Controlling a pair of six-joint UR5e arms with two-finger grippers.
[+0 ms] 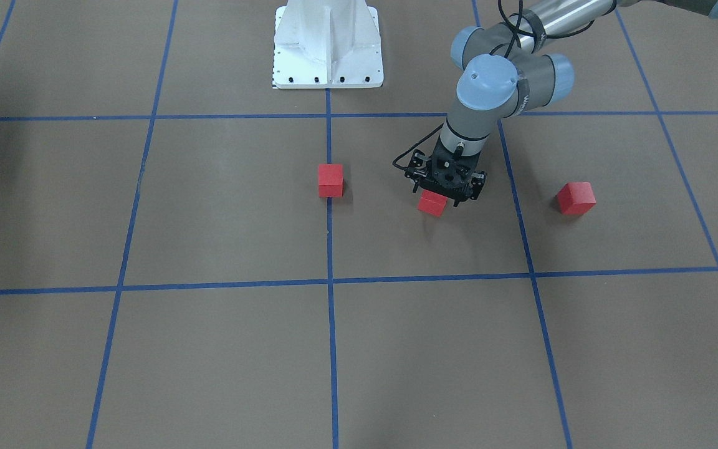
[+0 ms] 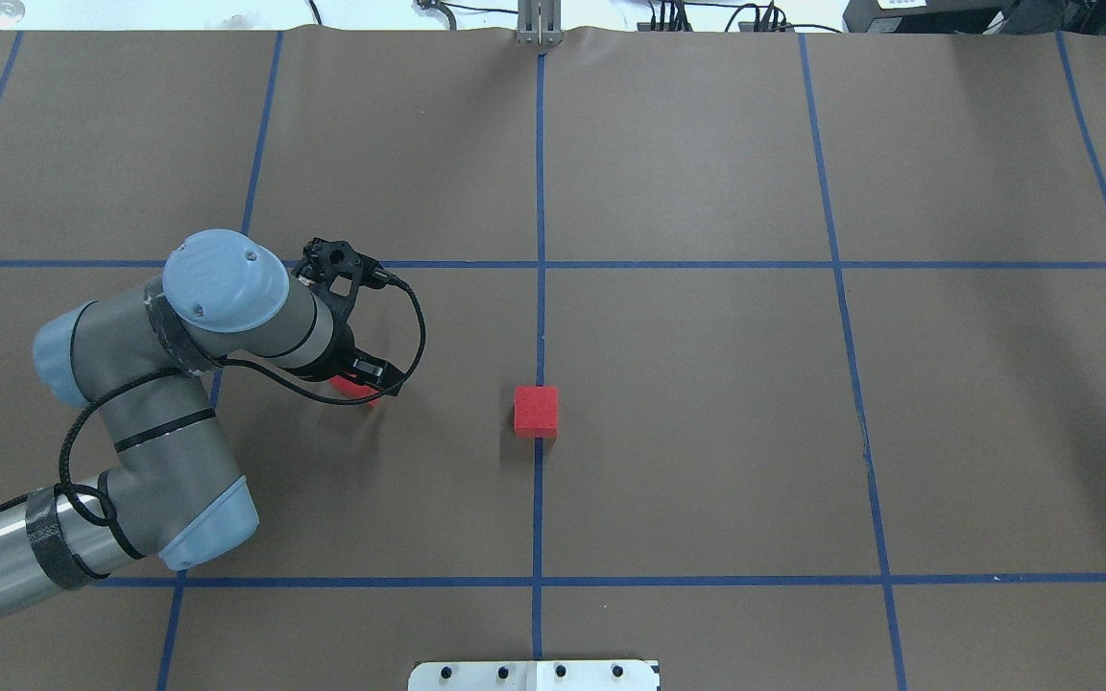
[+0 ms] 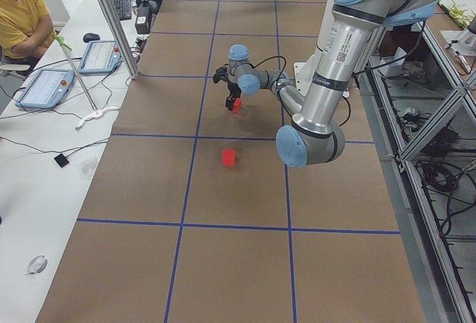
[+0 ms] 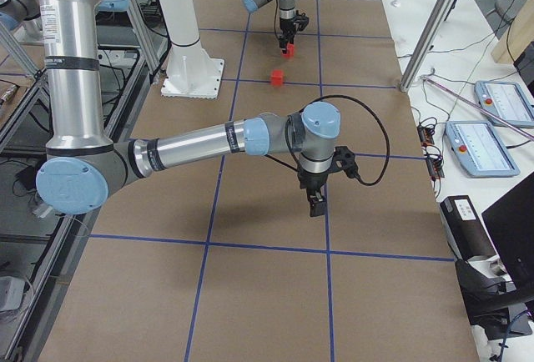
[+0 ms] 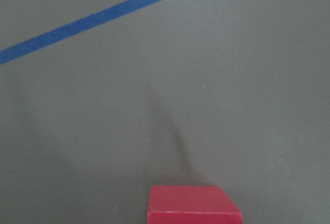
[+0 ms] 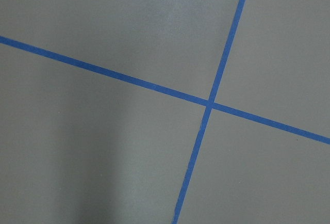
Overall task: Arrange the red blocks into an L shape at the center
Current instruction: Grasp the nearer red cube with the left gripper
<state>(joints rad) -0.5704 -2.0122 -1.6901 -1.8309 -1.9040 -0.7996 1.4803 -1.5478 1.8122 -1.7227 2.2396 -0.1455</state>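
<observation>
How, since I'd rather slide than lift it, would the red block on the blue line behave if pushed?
The red block looks rigid and flat-faced: likely slides, won't roll. Cube on matte floor: a high push might tip it.

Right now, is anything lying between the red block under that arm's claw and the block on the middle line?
Nothing visible. The left gripper hangs right over one red block, and only bare brown floor lies between it and the middle block on the blue line. The third block sits on the arm's other side.
</observation>
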